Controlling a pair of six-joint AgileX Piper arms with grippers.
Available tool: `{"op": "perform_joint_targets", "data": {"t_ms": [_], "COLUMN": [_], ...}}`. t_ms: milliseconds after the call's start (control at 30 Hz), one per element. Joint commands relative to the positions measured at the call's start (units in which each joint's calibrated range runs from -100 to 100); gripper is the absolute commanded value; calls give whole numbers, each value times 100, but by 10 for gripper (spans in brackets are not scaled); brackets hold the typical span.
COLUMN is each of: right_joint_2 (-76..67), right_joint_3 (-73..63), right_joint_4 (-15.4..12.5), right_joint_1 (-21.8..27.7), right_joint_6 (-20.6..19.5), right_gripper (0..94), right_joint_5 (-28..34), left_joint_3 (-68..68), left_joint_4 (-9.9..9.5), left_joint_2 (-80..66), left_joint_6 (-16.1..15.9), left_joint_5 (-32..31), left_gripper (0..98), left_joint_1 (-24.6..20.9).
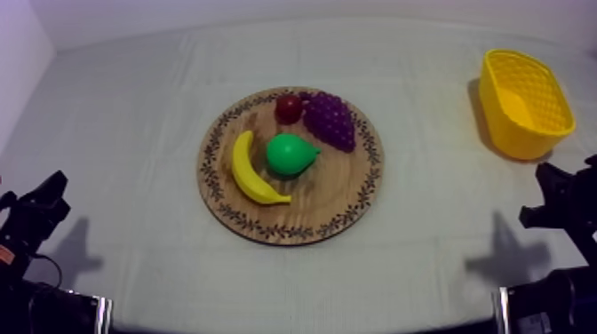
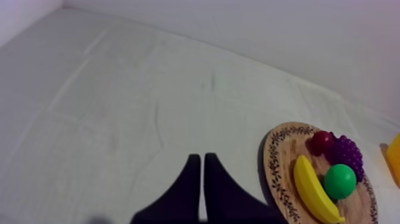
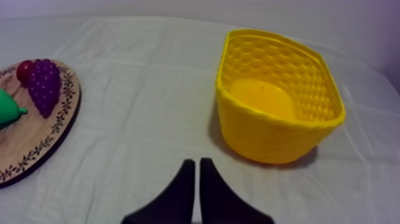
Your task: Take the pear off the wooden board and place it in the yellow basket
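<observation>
The green toy pear (image 1: 291,154) is lying at the middle of the round wooden board (image 1: 293,233), its stem pointing toward the yellow basket (image 1: 524,102), while the right gripper (image 3: 196,162) and the left gripper (image 2: 201,158) are sitting shut, well apart from it, the right one nearer the basket.

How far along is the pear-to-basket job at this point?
Nothing looks done: the pear lies on the wooden board between the banana and the grapes, and the yellow basket holds nothing. Nothing is in hand: the left gripper and right gripper are shut, off the board. Still to do: the whole pick, carry and drop.
</observation>
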Motion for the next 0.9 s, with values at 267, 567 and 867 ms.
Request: {"op": "perform_joint_targets", "data": {"t_ms": [267,567,867], "right_joint_2": [-4,-4,748], "right_joint_3": [-123,-148,-317], "right_joint_4": [69,74,-109], "right_joint_1": [-19,-47,94], "right_joint_6": [-785,-820,-559], "right_gripper": [2,2,2], "right_joint_5": [494,465,-251], "left_joint_3": [2,2,2], "left_joint_4": [-2,-2,-2], "left_joint_2": [0,0,0], "left_joint_6": [-1,1,-1], "left_joint_5": [1,1,1], "left_gripper": [1,1,1], "left_joint_1": [1,1,1]}}
